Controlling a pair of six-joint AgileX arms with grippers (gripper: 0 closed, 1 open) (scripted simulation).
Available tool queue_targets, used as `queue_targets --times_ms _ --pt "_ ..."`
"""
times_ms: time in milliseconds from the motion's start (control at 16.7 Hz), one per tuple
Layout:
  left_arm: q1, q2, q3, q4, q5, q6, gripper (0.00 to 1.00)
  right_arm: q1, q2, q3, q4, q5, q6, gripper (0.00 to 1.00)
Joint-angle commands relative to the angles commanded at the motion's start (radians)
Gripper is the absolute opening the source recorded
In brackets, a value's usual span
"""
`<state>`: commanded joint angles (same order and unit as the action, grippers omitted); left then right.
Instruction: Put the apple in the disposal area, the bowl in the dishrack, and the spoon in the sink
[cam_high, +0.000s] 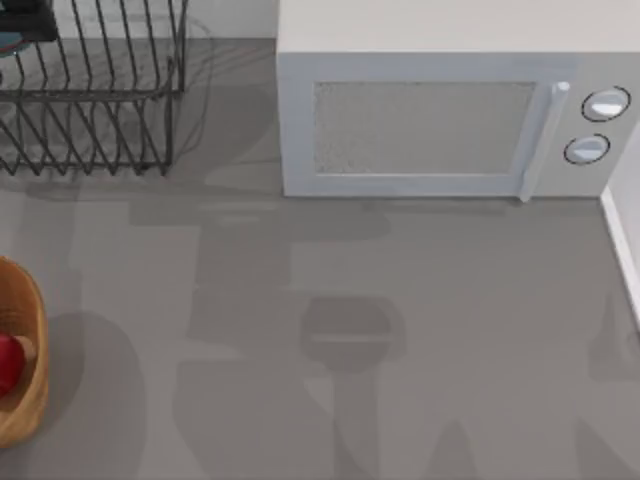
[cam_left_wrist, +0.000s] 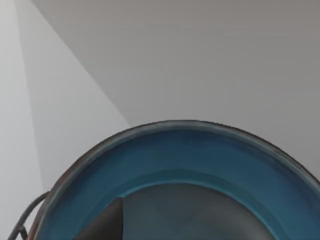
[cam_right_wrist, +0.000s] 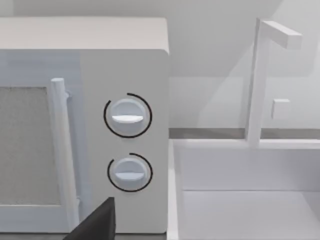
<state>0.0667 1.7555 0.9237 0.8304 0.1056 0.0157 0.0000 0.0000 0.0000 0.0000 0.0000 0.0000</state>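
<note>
The blue bowl (cam_left_wrist: 190, 160) sits close in the left wrist view, its dark inside facing the camera. My left gripper (cam_left_wrist: 107, 222) is shut on it, one dark finger (cam_left_wrist: 105, 220) lying inside the bowl. A dishrack wire (cam_left_wrist: 25, 222) runs just beside it. From above, the dishrack (cam_high: 90, 90) stands at the back left, with the gripper (cam_high: 22, 20) and a sliver of the bowl (cam_high: 8, 42) at its far-left corner. The red apple (cam_high: 6, 362) lies in the tan disposal area (cam_high: 25, 330) at the left edge. My right gripper (cam_right_wrist: 95, 225) faces the microwave and the sink (cam_right_wrist: 240, 210). The spoon is out of view.
A white microwave (cam_high: 430, 110) with two dials stands at the back centre-right. The sink's white rim (cam_high: 620, 250) runs along the right edge, with a white tap (cam_right_wrist: 260, 75) behind the basin. Grey countertop spreads between the bin and the sink.
</note>
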Motion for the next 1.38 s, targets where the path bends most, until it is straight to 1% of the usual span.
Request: queue_targets --times_ms 240,480,1380 --pt "-0.001 -0.018 -0.007 -0.007 0.001 0.0 1.0 0.0 0.0 0.0 0.0 0.0 0.0 1.0" --pt "-0.01 -0.135 -0.073 -0.066 -0.003 -0.002 1.0 0.0 0.0 0.0 0.0 0.0 0.0 1.0" --pt "-0.029 -0.88 -0.464 -0.417 -0.056 -0.005 1.0 0.0 0.0 0.0 0.0 0.0 0.0 1.0"
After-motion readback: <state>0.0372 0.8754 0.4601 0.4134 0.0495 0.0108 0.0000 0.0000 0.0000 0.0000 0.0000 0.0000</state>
